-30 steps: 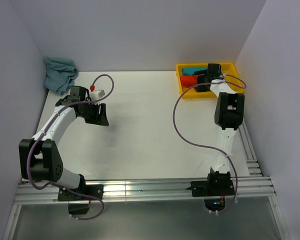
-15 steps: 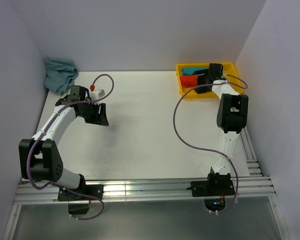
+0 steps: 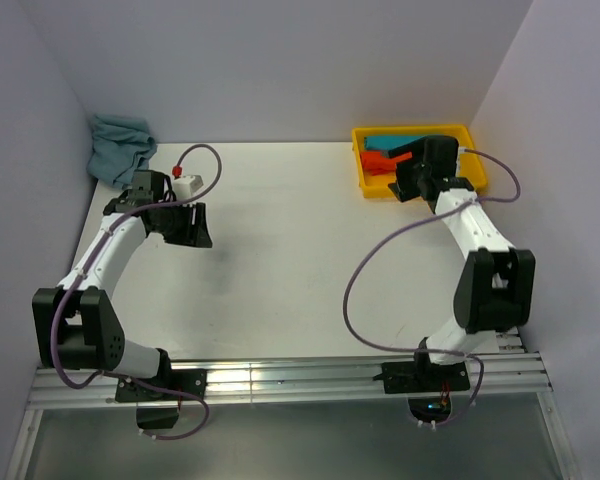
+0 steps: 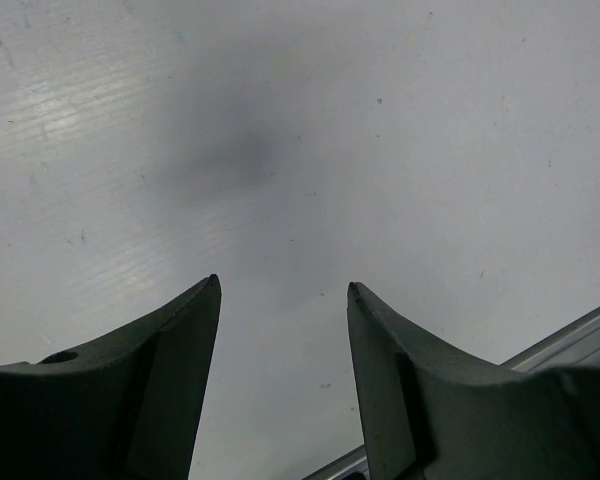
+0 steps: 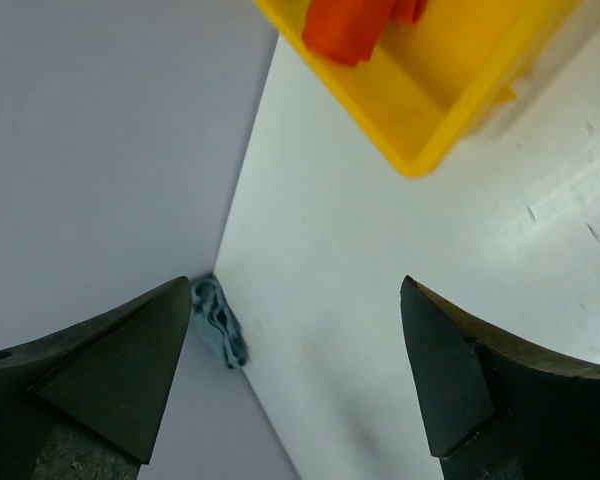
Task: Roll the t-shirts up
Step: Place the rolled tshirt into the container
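Observation:
A rolled orange-red t-shirt [image 3: 378, 162] lies in the yellow bin [image 3: 474, 150] at the back right, next to a teal one [image 3: 386, 142]; it also shows in the right wrist view [image 5: 348, 24]. A crumpled grey-blue t-shirt [image 3: 120, 147] lies in the back left corner and shows far off in the right wrist view [image 5: 218, 322]. My right gripper [image 3: 400, 180] is open and empty at the bin's front edge. My left gripper [image 3: 198, 228] is open and empty over bare table, right of the grey-blue shirt.
White walls close the table on the left, back and right. An aluminium rail [image 3: 280, 375] runs along the near edge. A small white and red part [image 3: 186, 181] sits on the left arm's wrist.
My right arm has swung its elbow out to the right and the gripper has drawn back from inside the bin to its front edge. The left gripper shifted slightly left.

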Motion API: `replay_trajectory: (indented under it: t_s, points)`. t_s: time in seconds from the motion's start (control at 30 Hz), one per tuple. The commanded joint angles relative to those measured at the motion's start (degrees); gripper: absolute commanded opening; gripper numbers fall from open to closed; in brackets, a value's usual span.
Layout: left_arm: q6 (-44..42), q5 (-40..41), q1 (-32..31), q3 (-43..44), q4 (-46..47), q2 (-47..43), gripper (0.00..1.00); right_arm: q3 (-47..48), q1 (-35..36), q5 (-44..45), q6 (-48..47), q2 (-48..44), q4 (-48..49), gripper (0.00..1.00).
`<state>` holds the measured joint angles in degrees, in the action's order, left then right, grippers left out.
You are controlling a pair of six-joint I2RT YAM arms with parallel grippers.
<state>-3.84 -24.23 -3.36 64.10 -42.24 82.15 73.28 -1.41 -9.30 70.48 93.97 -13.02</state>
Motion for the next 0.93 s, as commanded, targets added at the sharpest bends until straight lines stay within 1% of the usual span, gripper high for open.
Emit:
replay_trajectory:
  t_s: [0.0, 0.03, 0.07, 0.1, 0.13, 0.17, 0.2, 0.23, 0.27, 0.33, 0.37, 0.4, 0.5, 0.53, 0.67, 0.9]
  points:
    - [-1.00, -1.08, 0.80, 0.15, 2.07, -3.48, 0.59, -6.81, 3.59, 3.93, -4.55, -10.37, -0.96, 0.92]
    - [-1.00, -1.61, 1.07, -0.28, 2.42, -3.92, 0.59, -8.22, 5.78, 5.33, -5.34, -12.48, -1.39, 0.93]
    - [-0.82, -1.70, 1.24, -0.37, 2.77, -4.27, 0.59, -10.41, 7.11, 8.65, -7.00, -16.50, -2.62, 0.93]
    - [-0.91, -2.05, 1.42, -0.37, 2.43, -4.89, 0.59, -11.56, 8.43, 9.21, -7.80, -18.54, -3.15, 0.94]
    - [-1.00, -3.27, 1.68, -0.37, 2.34, -5.24, 0.59, -12.71, 11.23, 11.91, -8.33, -20.65, -3.59, 0.94]
    - [-0.91, -3.72, 1.86, -0.46, 2.42, -5.68, 0.59, -14.89, 12.65, 12.98, -9.30, -24.50, -4.03, 0.94]
    - [-0.91, -4.07, 1.95, -0.55, 2.51, -6.47, 0.59, -16.13, 13.96, 15.69, -9.57, -26.63, -4.38, 0.94]
    - [-1.00, -4.68, 2.04, -0.55, 2.51, -6.91, 0.59, -17.45, 15.28, 16.93, -9.57, -28.74, -4.39, 0.95]
    - [-1.09, -5.38, 2.04, -0.46, 2.51, -7.18, 0.60, -20.25, 17.91, 18.16, -9.74, -32.85, -4.21, 0.95]
    - [-1.00, -6.18, 2.12, -0.11, 2.86, -8.14, 0.59, -22.81, 20.64, 21.94, -9.48, -36.91, -4.12, 0.95]
    - [-1.00, -6.96, 2.12, -0.02, 2.60, -8.58, 0.59, -24.39, 23.62, 23.70, -9.48, -40.41, -5.25, 0.95]
    - [-1.09, -7.32, 2.12, 0.15, 2.51, -8.93, 0.60, -25.02, 25.13, 26.06, -9.57, -42.01, -6.14, 0.96]
    - [-1.35, -8.29, 2.12, -0.11, 2.86, -10.08, 0.59, -28.35, 29.52, 29.16, -10.10, -47.82, -7.81, 0.97]
    - [-1.35, -8.29, 2.12, -0.55, 2.95, -10.34, 0.60, -30.19, 30.14, 30.73, -10.01, -50.53, -8.25, 0.98]
    - [-1.44, -8.29, 2.12, -0.64, 2.25, -10.87, 0.60, -33.89, 30.94, 31.97, -10.10, -55.29, -8.69, 0.98]
    - [-1.70, -10.14, 2.12, -0.90, 1.90, -12.54, 0.60, -36.18, 31.12, 34.61, -8.96, -59.78, -9.57, 0.99]
